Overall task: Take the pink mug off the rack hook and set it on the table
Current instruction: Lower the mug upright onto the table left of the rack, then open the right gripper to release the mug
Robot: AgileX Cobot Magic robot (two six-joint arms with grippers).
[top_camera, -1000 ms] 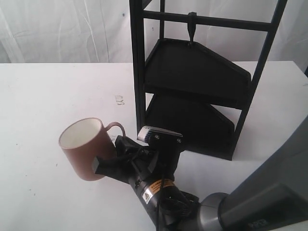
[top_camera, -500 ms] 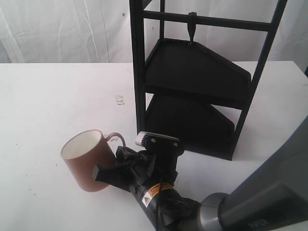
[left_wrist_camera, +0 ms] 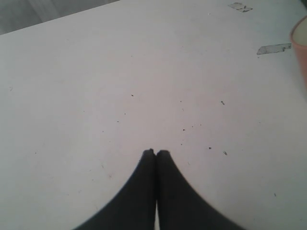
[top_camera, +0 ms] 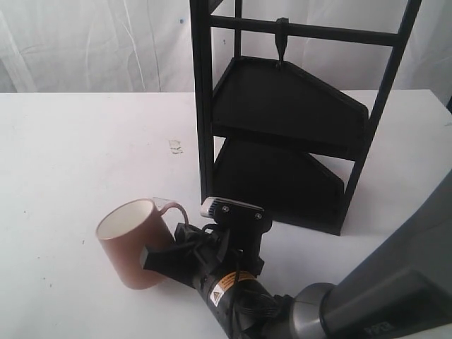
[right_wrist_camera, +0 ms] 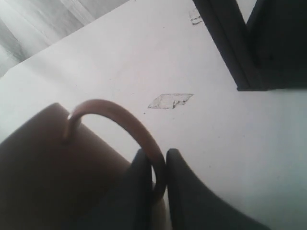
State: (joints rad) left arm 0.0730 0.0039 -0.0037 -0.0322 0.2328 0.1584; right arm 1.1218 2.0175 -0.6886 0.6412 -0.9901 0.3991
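Right gripper (top_camera: 166,240): narrow, pinched on the thin loop handle of the pink mug (top_camera: 134,244). The right wrist view shows the handle running between the two fingers (right_wrist_camera: 144,182). The exterior view hides that pinch behind the gripper itself.

The mug is tilted, white inside facing up and away from my wrist. I can't tell whether its base touches the table (top_camera: 70,141).

The hook (top_camera: 282,42) is high above the gripper, well apart from the mug. The rack (top_camera: 282,120) is just beyond my right wrist.

Writing: a yellow warning sticker (top_camera: 224,288) on my right arm, text too small to read. It only shows in the exterior view.

Left gripper (left_wrist_camera: 156,152): fingers pressed together, nothing between them, over bare table. Past it, that view catches a sliver of the mug rim and a strip of clear tape (left_wrist_camera: 273,48).
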